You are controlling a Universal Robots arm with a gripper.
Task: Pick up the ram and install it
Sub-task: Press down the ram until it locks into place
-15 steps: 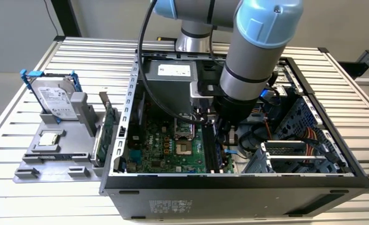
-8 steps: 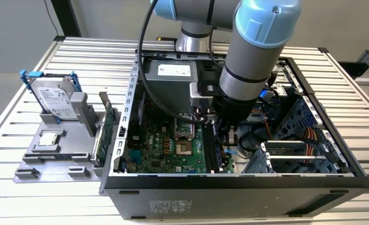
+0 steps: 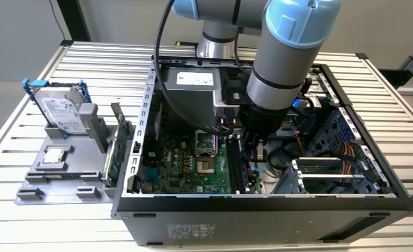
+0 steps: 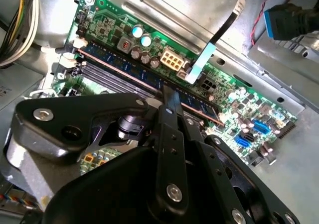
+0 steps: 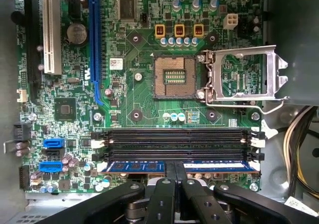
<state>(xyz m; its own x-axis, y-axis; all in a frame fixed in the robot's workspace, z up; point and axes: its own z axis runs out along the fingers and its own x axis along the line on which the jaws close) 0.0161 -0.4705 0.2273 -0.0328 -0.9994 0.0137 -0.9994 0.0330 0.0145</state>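
While the arm (image 3: 276, 79) reaches into the computer case (image 3: 262, 207) in the exterior view | first wrist view: gripper (image 5: 175, 170) clenched on the ram (image 5: 149, 166), seated in the outermost memory slot | CPU socket (image 5: 174, 77) bare.

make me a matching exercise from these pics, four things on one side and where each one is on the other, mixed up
Things:
1. ram
2. processor socket
3. hard drive
4. gripper

Places:
A. standing in the grey holder outside the case
B. in the motherboard slot nearest the gripper
C. open and empty, retention frame swung aside
D. shut on top of the middle of the blue stick

Pairs: 1-B, 2-C, 3-A, 4-D
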